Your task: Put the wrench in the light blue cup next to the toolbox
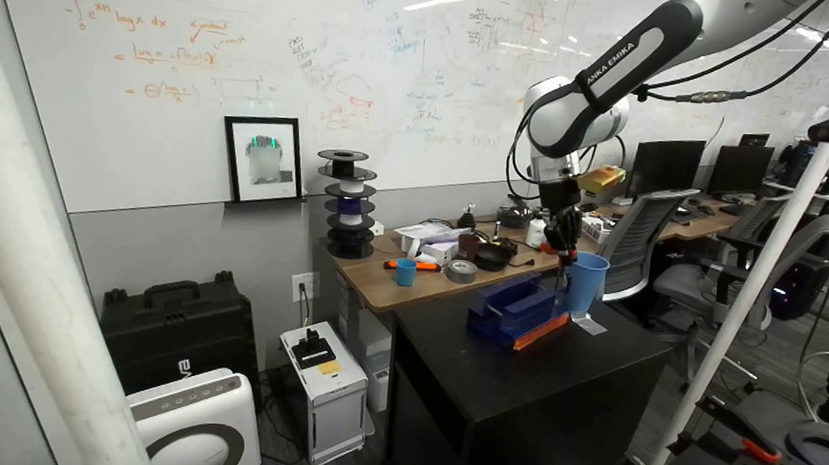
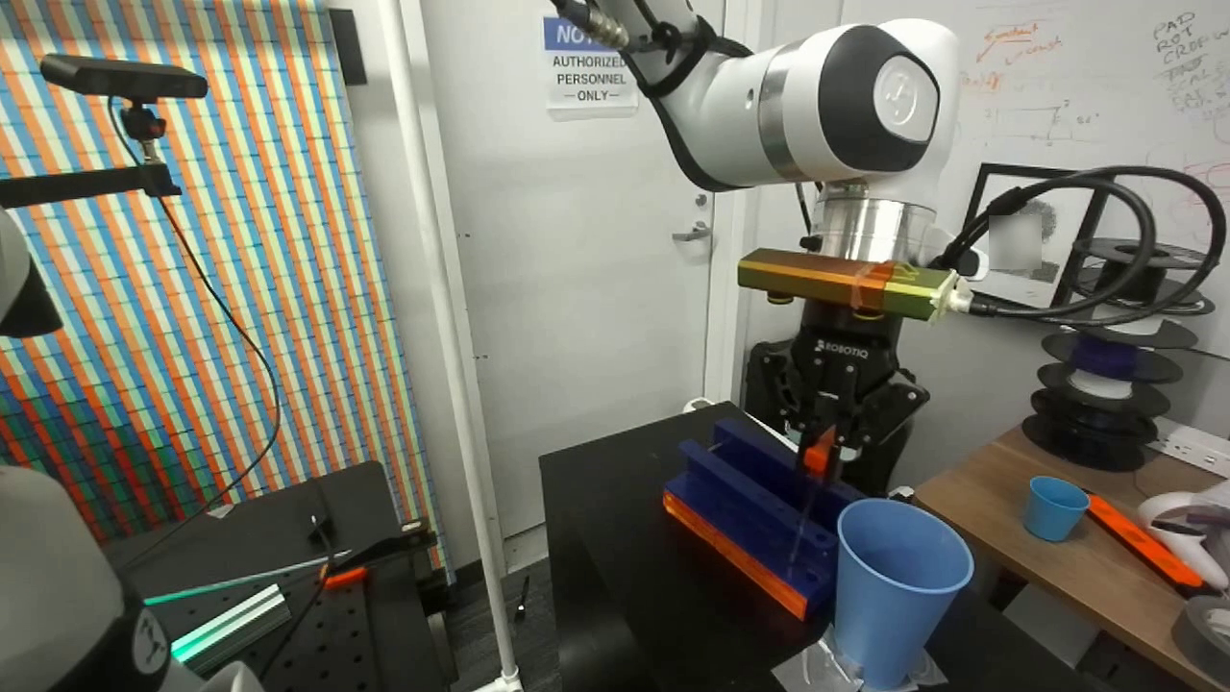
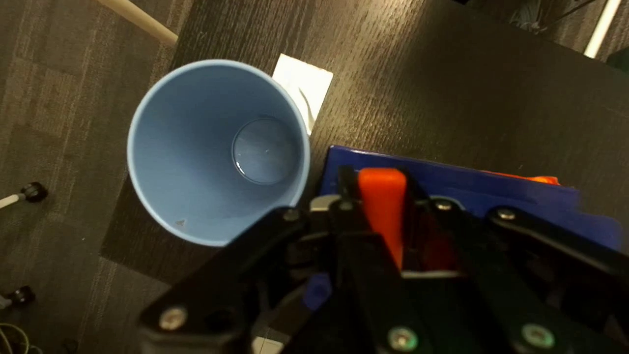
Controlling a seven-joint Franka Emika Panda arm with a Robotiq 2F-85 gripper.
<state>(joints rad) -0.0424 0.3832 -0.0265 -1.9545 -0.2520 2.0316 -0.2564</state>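
Left of centre in the wrist view: light blue tapered plastic cup [image 3: 218, 152], upright on the dark wood-grain bench [image 3: 432, 93]. Just right of centre: my black pincer [image 3: 381, 189], clamped on the orange-handled wrench [image 3: 385, 214]. Right: dark blue rectangular toolbox [image 3: 476, 189].

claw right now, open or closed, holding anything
Claw: closed, holding an orange-handled tool between its fingers.

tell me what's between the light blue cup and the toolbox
A narrow strip of the black tabletop, seen in the wrist view between the rim of the light blue cup and the toolbox.
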